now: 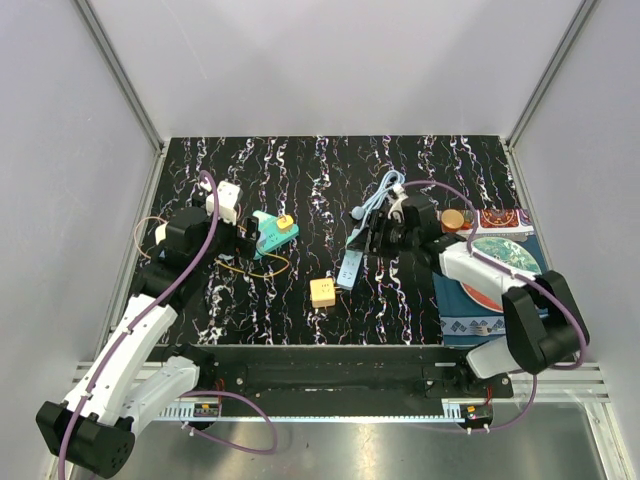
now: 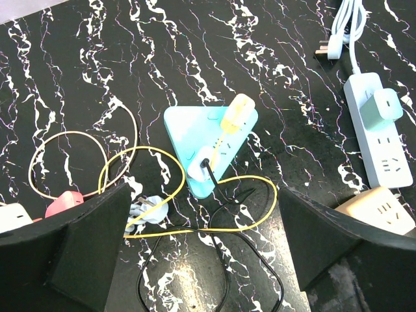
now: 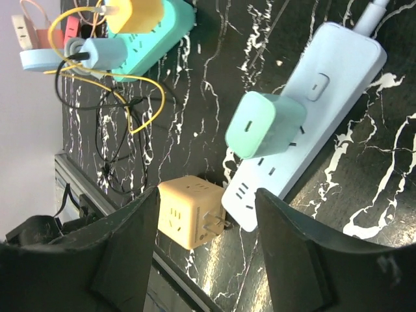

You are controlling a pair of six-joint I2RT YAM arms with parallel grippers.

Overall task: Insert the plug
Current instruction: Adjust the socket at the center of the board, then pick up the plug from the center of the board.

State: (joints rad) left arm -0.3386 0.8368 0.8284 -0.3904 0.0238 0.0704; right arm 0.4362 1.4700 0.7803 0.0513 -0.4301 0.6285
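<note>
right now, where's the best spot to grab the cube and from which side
Probably from straight above, closing on the cube across the two flat faces that flank its prongs. It sits flat with its top face clear, and the prongs stick out sideways toward the strip close beside it, so that side leaves little finger room.

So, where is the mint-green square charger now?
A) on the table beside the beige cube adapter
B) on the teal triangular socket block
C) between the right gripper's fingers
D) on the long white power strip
D: the mint-green square charger sits on the long white power strip, as both wrist views show.
</note>
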